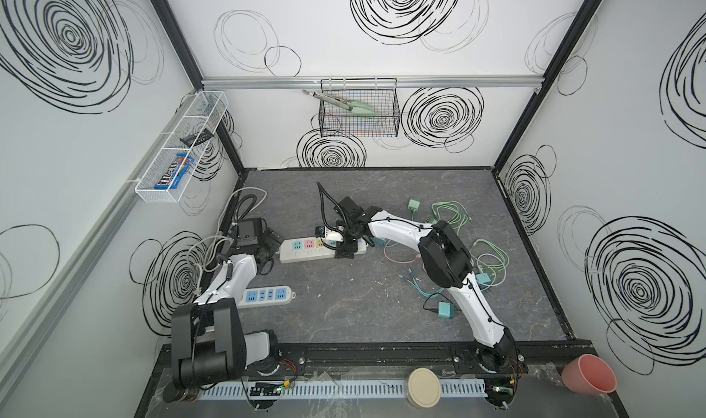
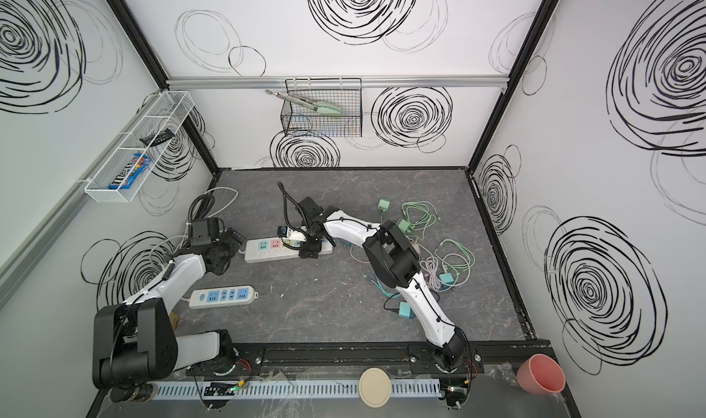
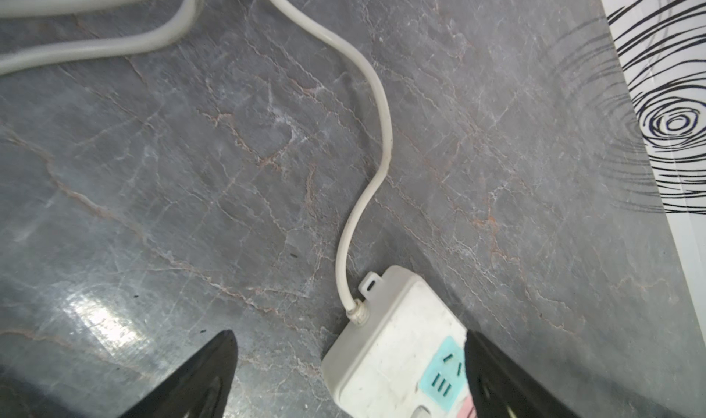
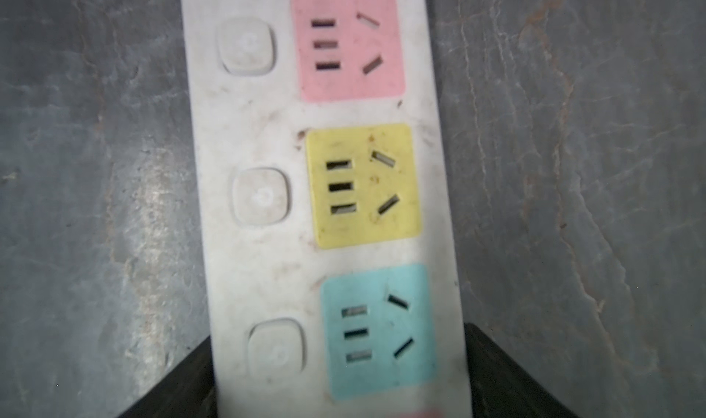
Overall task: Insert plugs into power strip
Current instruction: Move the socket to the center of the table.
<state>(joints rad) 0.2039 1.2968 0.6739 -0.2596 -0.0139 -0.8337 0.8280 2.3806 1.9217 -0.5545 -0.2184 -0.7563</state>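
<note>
Two arms attend to one strip. At the left, the left gripper point(image 3: 345, 337) is spread wide and holds nothing. Its black fingers point(image 3: 198, 378) sit to either side of the cord end of the pastel-socket power strip point(image 1: 305, 256), one over bare table, one over the end teal socket point(image 3: 439, 374). Nearer the robot's base lies a blue-socket strip point(image 1: 267, 294), with nothing plugged in.

Moving right along the pastel strip, we see the pink socket point(image 4: 347, 43), yellow socket point(image 4: 365, 184) and further teal socket point(image 4: 378, 332) all empty. The right gripper point(image 4: 338, 335) straddles the strip's width, a jaw close against each long edge; we cannot tell whether it is squeezing.

Further right, the plugs lie loose on the grey table point(image 1: 363, 320), a teal one right by the pastel strip's end. A mint green charger cube point(image 1: 413, 205) sits toward the back wall, a teal charger cube point(image 1: 446, 310) nearer the front, and a second teal cube point(image 1: 483, 278) just beside the right arm. All lie among tangled thin cables point(image 2: 420, 215).

We judge each cube light, rigid and smooth-sided, so likely to slip or twist under a corner pinch. We would take one by two flat opposite faces, prongs clear and cable trailing free. The tangle may drag on a lift. The strip looks light enough to slide under a push, so pinning it makes sense.
</note>
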